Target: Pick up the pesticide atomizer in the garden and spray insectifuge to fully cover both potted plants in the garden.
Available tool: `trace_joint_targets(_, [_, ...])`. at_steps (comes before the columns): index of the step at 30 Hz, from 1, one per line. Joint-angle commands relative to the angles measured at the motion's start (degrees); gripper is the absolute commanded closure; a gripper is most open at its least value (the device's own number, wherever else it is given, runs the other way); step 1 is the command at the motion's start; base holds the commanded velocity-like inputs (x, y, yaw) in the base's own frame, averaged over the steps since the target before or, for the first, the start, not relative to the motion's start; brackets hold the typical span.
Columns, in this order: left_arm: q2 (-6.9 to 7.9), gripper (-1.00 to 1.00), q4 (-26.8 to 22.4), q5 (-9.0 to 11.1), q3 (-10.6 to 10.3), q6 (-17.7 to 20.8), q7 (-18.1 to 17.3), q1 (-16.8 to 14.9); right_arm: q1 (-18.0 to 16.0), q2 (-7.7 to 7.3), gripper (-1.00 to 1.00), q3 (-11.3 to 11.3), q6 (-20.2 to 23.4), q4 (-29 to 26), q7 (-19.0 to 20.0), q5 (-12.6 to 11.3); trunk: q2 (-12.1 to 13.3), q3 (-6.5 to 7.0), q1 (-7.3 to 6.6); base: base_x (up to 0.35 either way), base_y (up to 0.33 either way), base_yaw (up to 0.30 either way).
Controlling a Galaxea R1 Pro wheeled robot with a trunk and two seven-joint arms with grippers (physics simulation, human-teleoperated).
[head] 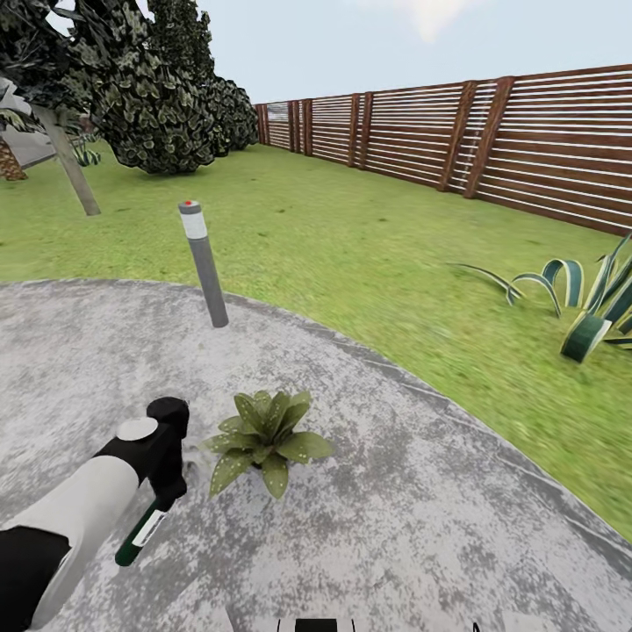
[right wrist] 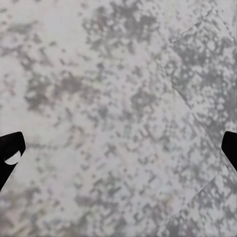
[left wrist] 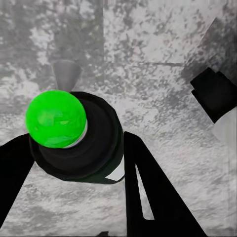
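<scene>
The pesticide atomizer hangs tilted in the left gripper, its dark green body and pale label slanting down toward the patio below the black wrist. In the left wrist view the bottle sits squeezed between the two black fingers, which are closed against its sides; a bright green ball shows at its top and a grey cone-shaped nozzle points away toward the mottled paving.

Just beside the held bottle, on the right, a potted plant with pointed, pale-speckled leaves stands on the patio; its pot is hidden under the leaves. The left arm, white and black, reaches in from the lower left corner.

In the right wrist view the right gripper's black fingertips stand far apart at the picture's edges, with nothing between them but the grey paving.

Further off, a grey bollard lamp leans at the patio's edge. Beyond it lie the lawn, a striped agave, dark trees and the slatted wooden fence.
</scene>
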Motion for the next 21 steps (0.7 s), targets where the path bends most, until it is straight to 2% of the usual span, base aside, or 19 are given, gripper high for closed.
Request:
trace_joint_targets(1, [0.14, 1.0, -0.1, -0.2, -0.2, 0.9, -0.5, 0.6, 0.0, 0.02, -1.0, -0.4, -0.2, 0.1, -0.2, 0.6, 0.0, -0.04, -0.02, 0.0, 0.0, 0.0])
trace_joint_targets(5, [0.67, 1.0, 0.4, 0.4, 0.4, 3.2, -0.5, 1.2, 0.0, 0.03, -1.0, -0.4, -0.2, 0.1, -0.2, 0.6, 0.0, -0.04, -0.02, 0.0, 0.0, 0.0])
trace_joint_targets(8, [0.58, 1.0, 0.0, 0.4, 5.0, 3.3, -0.5, 2.6, 0.0, 0.02, -1.0, -0.4, -0.2, 0.1, -0.2, 0.6, 0.0, -0.04, -0.02, 0.0, -0.003, 0.0])
trace_joint_targets(10, [0.37, 1.0, -0.2, 0.4, 9.6, 3.3, -0.5, 3.2, 0.0, 0.02, -1.0, -0.4, -0.2, 0.1, -0.2, 0.6, 0.0, -0.04, -0.02, -0.052, -0.139, 0.0])
trace_joint_targets(11, [0.28, 1.0, -0.2, 0.4, 11.1, 3.2, -0.5, 3.3, 0.0, 0.02, -1.0, -0.4, -0.2, 0.1, -0.2, 0.6, 0.0, -0.04, -0.02, -0.091, -0.211, 0.0])
trace_joint_targets(14, [0.0, 1.0, -0.2, 0.4, 12.4, 3.2, 1.0, 3.4, 0.0, 0.02, -1.0, -0.4, -0.2, 0.1, -0.2, 0.6, 0.0, -0.04, -0.02, -0.104, -0.235, 0.0])
trace_joint_targets(21, [-0.12, 1.0, -0.3, 0.4, 12.8, 3.2, 1.4, 3.4, 0.0, 0.02, -1.0, -0.4, -0.2, 0.1, -0.2, 0.6, 0.0, -0.04, -0.02, -0.164, -0.236, 0.0])
